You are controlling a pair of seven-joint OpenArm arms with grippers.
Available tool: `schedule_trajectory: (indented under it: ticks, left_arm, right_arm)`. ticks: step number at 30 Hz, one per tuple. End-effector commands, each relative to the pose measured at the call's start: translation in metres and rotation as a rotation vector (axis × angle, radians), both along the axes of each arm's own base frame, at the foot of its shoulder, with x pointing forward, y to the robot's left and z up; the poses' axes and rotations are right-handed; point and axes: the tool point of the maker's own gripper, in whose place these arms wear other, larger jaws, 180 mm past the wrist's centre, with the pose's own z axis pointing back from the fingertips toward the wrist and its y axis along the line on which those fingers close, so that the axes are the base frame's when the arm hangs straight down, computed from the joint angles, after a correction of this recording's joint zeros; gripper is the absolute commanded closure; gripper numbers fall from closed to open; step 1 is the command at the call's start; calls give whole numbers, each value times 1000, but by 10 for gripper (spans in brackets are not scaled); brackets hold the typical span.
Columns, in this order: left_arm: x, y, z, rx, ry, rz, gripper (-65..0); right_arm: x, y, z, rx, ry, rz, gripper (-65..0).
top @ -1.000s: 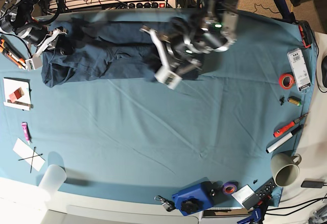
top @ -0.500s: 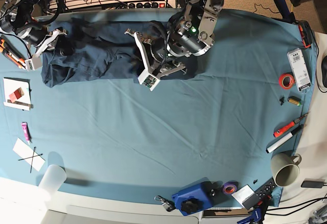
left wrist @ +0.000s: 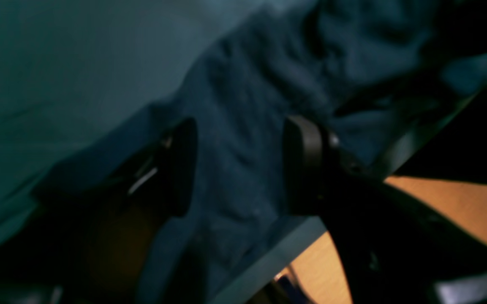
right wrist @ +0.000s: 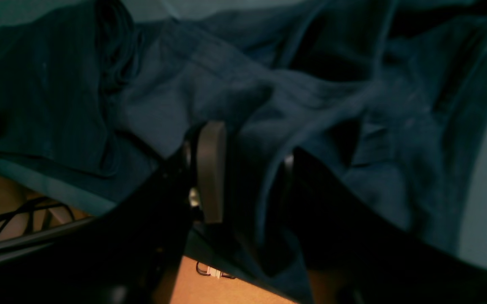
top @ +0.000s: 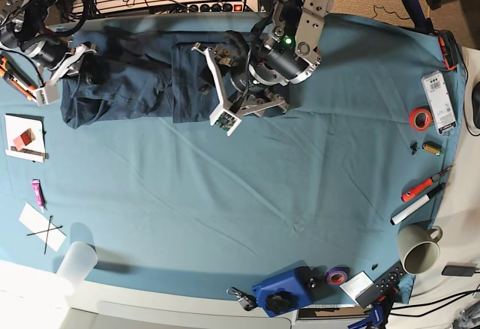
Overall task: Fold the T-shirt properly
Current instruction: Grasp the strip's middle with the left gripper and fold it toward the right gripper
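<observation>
The T-shirt [top: 142, 93] lies as a long bunched strip along the table's far side, its long axis between both arms; the left gripper [left wrist: 240, 166], with released fingers, is nearer its middle, while the right gripper [right wrist: 251, 173] has parted fingers over the other end.

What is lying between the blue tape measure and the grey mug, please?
Between the blue tape measure and the mug, the base view shows a purple tape roll and a small white-and-dark card.
</observation>
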Motion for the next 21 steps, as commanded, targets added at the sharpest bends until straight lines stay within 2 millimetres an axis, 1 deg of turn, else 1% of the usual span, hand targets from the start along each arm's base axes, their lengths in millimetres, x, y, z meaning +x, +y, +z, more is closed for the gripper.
schedule_trajectory:
  ticks: [1,3,5,9,12,15,18,21]
  left_arm:
    - [3,-8,13,-47,-19,12,-305]
    - [0,-5,14,-46,-13,32,-279]
    - [-2,0,19,-42,-30,47,-259]
    - [-7,4,29,-70,-57,61,-256]
    - [-14,7,24,-63,-38,62,-256]
    - [-21,10,17,-50,-18,59,-256]
    - [-25,10,14,-50,-3,60,-256]
    - [-26,9,14,-49,1,59,-256]
  right_arm:
    - [10,-10,20,-14,-71,-6,-175]
    - [13,-19,31,-16,-106,-28,-175]
    - [15,-29,41,-25,-137,-53,-175]
    - [15,-50,58,-54,-183,-105,-175]
    - [14,-64,70,-94,-197,-121,-175]
    - [15,-74,79,-126,-209,-126,-174]
    - [16,-80,84,-155,-207,-119,-174]
    - [12,-90,75,-217,-157,-139,-176]
